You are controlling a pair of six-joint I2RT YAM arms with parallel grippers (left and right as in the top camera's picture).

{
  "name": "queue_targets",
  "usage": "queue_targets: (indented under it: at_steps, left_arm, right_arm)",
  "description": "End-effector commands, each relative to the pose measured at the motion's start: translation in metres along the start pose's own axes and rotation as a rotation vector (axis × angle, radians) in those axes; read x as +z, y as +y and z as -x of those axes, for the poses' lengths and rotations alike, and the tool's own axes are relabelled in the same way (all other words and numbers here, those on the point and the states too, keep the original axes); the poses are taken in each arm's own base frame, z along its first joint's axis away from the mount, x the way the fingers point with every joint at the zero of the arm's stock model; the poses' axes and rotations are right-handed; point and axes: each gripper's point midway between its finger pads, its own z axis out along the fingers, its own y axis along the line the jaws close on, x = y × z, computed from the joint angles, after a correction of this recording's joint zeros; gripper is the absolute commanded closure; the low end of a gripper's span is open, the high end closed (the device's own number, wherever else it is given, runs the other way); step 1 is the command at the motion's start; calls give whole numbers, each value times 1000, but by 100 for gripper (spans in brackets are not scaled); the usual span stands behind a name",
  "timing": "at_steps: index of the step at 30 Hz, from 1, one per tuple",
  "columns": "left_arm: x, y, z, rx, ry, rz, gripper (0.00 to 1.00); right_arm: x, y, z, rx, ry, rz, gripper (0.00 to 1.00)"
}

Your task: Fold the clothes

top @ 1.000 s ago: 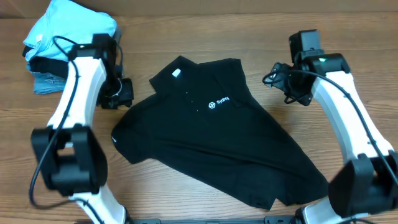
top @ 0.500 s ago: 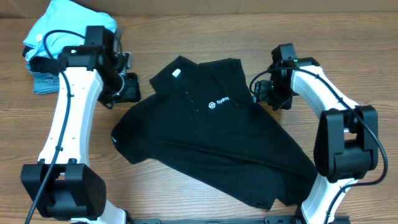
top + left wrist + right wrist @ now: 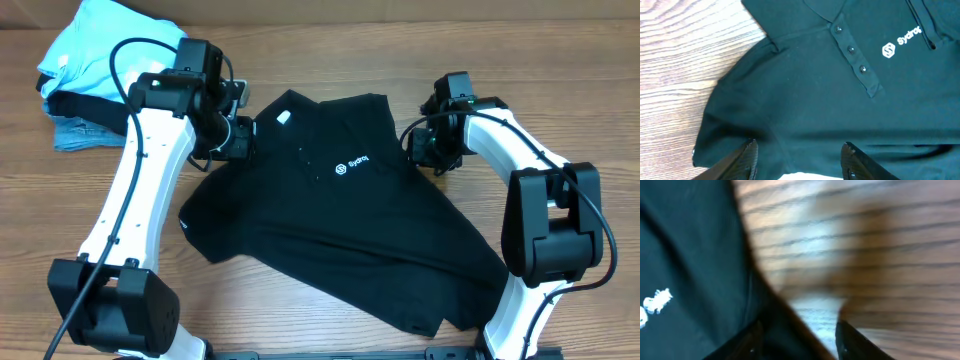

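Both left end effector and right end effector flank shirt.

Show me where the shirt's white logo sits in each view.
Overhead: logo near the centre, on the shirt chest.
Left wrist: logo at upper right, beside the buttons.
Right wrist: logo is probably the blurred white marks at the left edge.
Shared landmark: the shirt's edge against the wood table.
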Motion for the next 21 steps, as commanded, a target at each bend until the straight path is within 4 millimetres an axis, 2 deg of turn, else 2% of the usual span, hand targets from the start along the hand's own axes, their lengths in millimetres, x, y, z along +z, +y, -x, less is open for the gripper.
queue_targets:
  at_steps: [1, 6, 8, 10, 12, 16, 21]
  left_arm:
    - [1, -5, 2, 36, -4, -10, 40]
    - [3, -11, 0, 72, 2, -20, 49]
    - [4, -14, 0, 92, 4, -22, 48]
    - [4, -16, -1, 103, 5, -22, 46]
    - [4, -17, 0, 105, 3, -24, 46]
    - [4, -17, 0, 105, 3, -24, 45]
    - [4, -17, -2, 104, 9, -23, 45]
  right_arm:
    - [1, 22, -4, -96, 30, 135, 46]
    - [-13, 31, 9, -128, -16, 109, 44]
    - [-27, 37, 17, -150, -55, 55, 43]
    - [-38, 49, 22, -192, -92, 26, 41]
    - [-42, 66, 20, -237, -107, 14, 40]
    - [-25, 88, 8, -300, -95, -47, 40]
    - [3, 83, 6, -234, -108, -187, 47]
